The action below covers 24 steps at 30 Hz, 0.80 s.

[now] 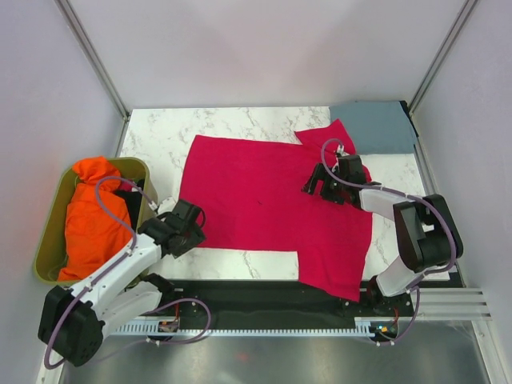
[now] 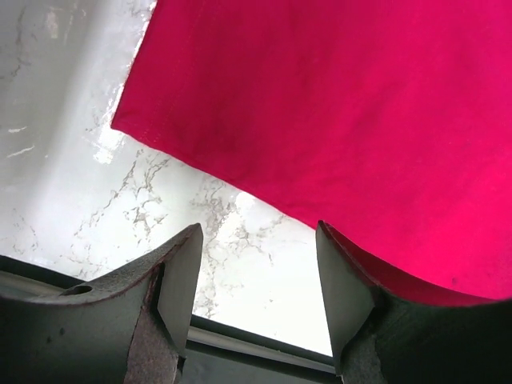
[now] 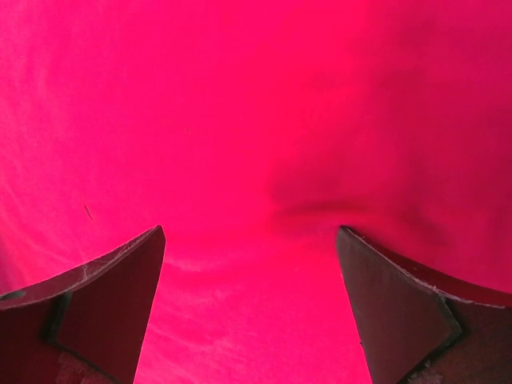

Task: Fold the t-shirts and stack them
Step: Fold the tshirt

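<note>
Crimson tee (image 1: 264, 200) lies spread flat on the marble table (image 1: 156, 136), mid work area, hem toward my left and sleeves out at the far and near edges on the right. Blue-grey tee (image 1: 374, 126) sits folded to a rectangle at the far right corner. The far red sleeve meets its edge; can't tell if it touches or overlaps. Left gripper (image 1: 186, 226) is at the near-left hem corner, jaws apart, nothing held. Its wrist view shows bare marble between the fingers (image 2: 180, 276) w/ the hem edge just ahead. Right gripper (image 1: 322, 186) hovers low over the shoulder area, jaws spread wide, nothing held, only red cloth beneath. Assessment: mat'l is light, limp, no stiffness. It'll drape, drag on the marble and wrinkle if pulled unevenly. Best hold pts are the edges: hem corner for left, shoulder seam or sleeve root for right, pinched low so both layers come up together. Orange garment (image 1: 92, 216) sits in the olive bin (image 1: 46, 244) at left.
</note>
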Each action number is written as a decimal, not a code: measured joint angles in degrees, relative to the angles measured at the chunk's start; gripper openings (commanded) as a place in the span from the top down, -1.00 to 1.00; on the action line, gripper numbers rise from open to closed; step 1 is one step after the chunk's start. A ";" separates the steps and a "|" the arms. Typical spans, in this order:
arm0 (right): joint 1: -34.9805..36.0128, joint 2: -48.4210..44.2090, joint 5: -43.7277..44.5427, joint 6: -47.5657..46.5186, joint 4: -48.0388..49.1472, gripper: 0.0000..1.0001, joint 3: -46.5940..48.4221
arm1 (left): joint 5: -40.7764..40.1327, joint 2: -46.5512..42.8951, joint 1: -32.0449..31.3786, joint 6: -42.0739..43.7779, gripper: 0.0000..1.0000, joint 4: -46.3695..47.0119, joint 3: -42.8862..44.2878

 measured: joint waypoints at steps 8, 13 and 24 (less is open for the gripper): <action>-7.67 2.19 -3.19 2.16 5.09 -0.96 -0.04 | -0.72 -3.23 -0.07 -0.35 -0.33 -2.43 -0.31; -8.24 2.36 -3.65 2.27 5.53 -0.96 -0.02 | -1.88 -1.53 -0.07 -1.51 -0.29 -2.82 -1.68; -8.46 1.33 -3.37 1.42 5.46 -0.96 -0.87 | -3.19 3.48 -0.17 -2.97 -0.14 -1.97 -2.43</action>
